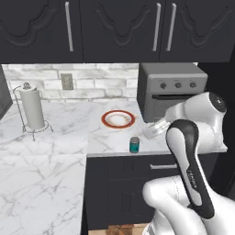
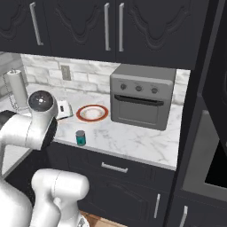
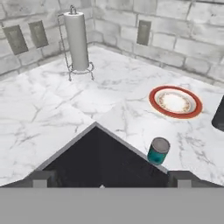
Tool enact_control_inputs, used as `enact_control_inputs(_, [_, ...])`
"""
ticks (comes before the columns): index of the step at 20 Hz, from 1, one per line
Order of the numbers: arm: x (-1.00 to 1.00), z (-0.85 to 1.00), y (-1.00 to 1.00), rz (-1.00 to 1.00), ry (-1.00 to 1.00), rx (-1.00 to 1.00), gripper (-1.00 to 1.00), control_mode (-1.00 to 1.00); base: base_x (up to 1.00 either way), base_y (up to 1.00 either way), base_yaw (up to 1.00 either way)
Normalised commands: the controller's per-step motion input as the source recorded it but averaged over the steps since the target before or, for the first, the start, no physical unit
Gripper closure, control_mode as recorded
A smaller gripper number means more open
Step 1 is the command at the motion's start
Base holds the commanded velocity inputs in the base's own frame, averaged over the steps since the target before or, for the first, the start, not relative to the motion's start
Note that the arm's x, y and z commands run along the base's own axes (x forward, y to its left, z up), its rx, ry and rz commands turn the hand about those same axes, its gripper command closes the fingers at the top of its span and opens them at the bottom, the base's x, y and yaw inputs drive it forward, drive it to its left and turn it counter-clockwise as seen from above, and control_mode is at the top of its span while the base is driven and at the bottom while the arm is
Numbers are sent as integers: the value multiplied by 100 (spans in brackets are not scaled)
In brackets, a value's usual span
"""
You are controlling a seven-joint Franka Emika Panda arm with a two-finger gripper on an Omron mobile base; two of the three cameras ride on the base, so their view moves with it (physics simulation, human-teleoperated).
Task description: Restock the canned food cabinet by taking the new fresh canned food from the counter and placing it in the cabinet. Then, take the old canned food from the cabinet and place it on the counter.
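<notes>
On the counter (image 1: 55,160) edge the old canned food (image 1: 134,145) stands alone, my gripper (image 3: 109,178) wide and empty; I judge only retreat remains.

Counting one teal can (image 1: 134,144) standing on the counter (image 1: 46,174). Counting one plate (image 1: 118,119), red-rimmed, and one paper towel roll (image 1: 33,109) on one wire stand. Counting one toaster oven (image 1: 170,89) carrying three knobs (small, in a row). Counting one wall outlet (image 1: 67,81) from the left base view, three wall plates from the hand view (two close together, one apart). Counting three bar handles on the upper cabinets (image 1: 119,27) in each base view.
</notes>
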Motion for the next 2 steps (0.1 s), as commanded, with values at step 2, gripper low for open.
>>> enact_control_inputs(2, [-100,91,0,0,0,-22,-100,-100,0,0,0])
